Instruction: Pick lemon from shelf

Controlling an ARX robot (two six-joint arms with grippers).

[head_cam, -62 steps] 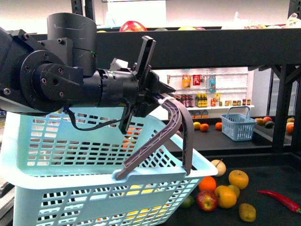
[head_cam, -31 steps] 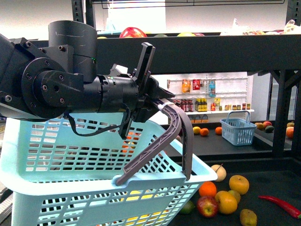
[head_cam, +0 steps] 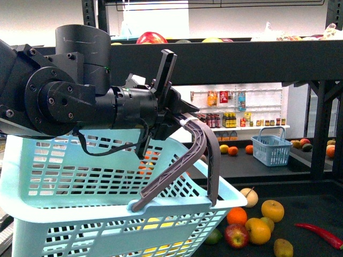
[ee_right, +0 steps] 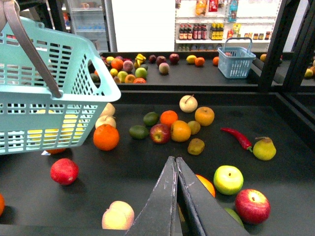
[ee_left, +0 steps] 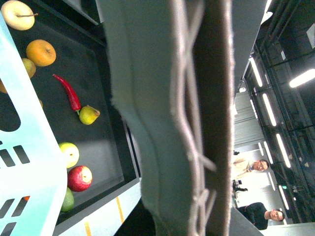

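A black robot arm fills the left of the front view. Its left pincer (head_cam: 179, 115) is clamped on the top of the grey plastic hoop handle (head_cam: 206, 142) of a pale blue slotted plastic basket (head_cam: 80, 176), which hangs tilted. The left wrist view is blocked down the middle by that handle, blurred and very close (two onlookers (ee_left: 253, 167) show small at one edge).

Only the right wrist view shows the right pincer (ee_right: 175, 161), its fingers pressed together and holding nothing. It sits above the dark worktop (ee_right: 147, 172), the lower tray of the large black metal tiered shelf (head_cam: 241, 59). Loose fruit (ee_right: 180, 131) and a red chilli pepper (ee_right: 237, 138) lie there.

Which piece is the lemon cannot be told. Several are yellow, and yellow shapes (ee_right: 69, 125) show half hidden through the basket slots. A red fruit (head_cam: 151, 37) on the top tray is cut off by the tray's lip.
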